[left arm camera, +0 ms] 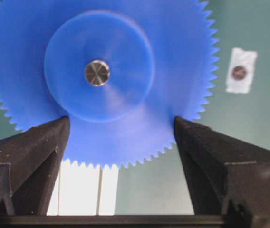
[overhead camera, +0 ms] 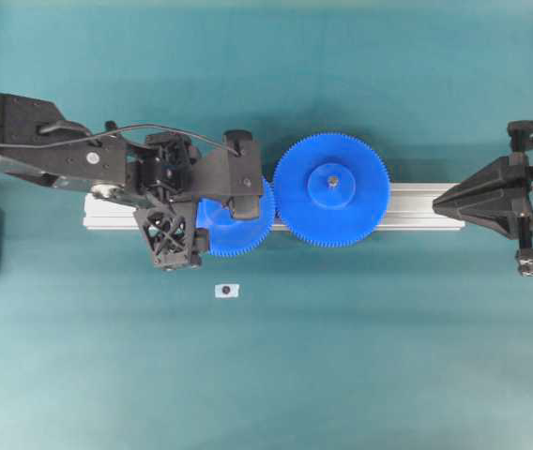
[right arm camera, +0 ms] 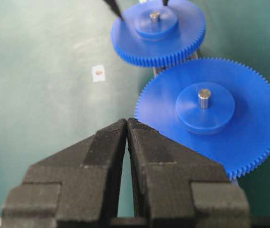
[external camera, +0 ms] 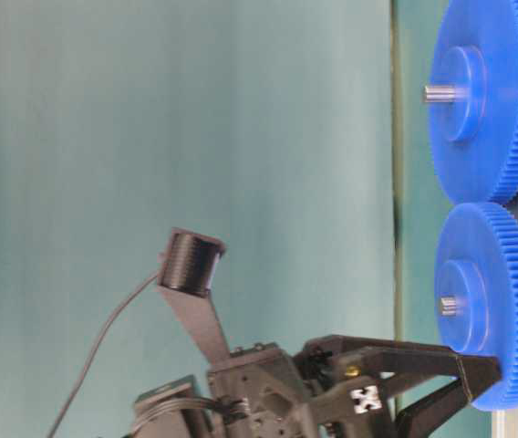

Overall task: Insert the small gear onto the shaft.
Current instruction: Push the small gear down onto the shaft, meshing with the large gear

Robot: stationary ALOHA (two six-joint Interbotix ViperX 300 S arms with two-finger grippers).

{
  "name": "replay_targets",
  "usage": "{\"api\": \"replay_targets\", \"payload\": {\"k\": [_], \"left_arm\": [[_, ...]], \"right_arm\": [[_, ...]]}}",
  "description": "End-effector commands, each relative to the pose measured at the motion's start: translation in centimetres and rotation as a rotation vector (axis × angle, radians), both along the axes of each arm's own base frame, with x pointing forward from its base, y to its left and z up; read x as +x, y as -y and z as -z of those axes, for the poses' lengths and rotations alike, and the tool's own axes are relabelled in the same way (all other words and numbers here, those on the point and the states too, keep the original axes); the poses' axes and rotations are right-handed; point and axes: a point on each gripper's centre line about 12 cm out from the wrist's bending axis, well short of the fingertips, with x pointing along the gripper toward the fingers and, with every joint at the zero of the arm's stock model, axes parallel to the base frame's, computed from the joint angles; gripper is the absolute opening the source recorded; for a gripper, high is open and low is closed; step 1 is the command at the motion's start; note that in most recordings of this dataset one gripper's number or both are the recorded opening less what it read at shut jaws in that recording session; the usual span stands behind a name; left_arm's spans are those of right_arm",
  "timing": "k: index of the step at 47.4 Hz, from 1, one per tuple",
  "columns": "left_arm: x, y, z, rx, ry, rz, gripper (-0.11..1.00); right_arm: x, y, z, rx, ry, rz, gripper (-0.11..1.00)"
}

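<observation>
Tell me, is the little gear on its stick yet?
Looks done: the small gear sits on the shaft, whose silvery tip pokes through its hub, right beside the big gear. In hand: the left hand is open, one finger at each side of the gear. Left: just backing away. The right hand rests shut.

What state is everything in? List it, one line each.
small gear: seated on its shaft.
shaft: tip showing through the gear's hub.
large gear: mounted on its own pin.
left gripper: open, fingers either side of the small gear.
right gripper: shut, holding nothing.
</observation>
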Motion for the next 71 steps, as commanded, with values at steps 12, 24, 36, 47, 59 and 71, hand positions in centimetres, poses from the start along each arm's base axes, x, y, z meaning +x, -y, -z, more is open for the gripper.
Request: {"api": "replay_targets", "payload": {"k": [12, 24, 36, 47, 59, 71], "left_arm": [[2.8, 0.8, -6.3, -0.003, 0.228, 0.005, 0.82], [2.5, -0.7, -2.6, 0.002, 0.138, -0.023, 0.82], [2.5, -1.0, 2.2, -0.005, 0.050, -0.033, 0.82], [1.9, -0.8, 1.5, -0.008, 0.015, -0.034, 0.82], [0.2, -0.6, 0.2, -0.001, -0.066, -0.010, 0.82], [-1.8, -0.4, -2.2, 0.022, -0.079, 0.036, 0.82]], "right_arm": [[0.1, 0.0, -0.4, 0.012, 0.017, 0.004, 0.15], [0.1, 0.0, -0.4, 0.012, 0.017, 0.004, 0.15], [0.1, 0.0, -0.4, 0.012, 0.018, 0.005, 0.15], [0.0, 0.0, -0.5, 0.012, 0.023, 0.004, 0.15], [-0.1, 0.0, -0.5, 0.014, 0.025, 0.004, 0.15], [-0.2, 0.0, -0.5, 0.012, 0.026, 0.004, 0.15]]}}
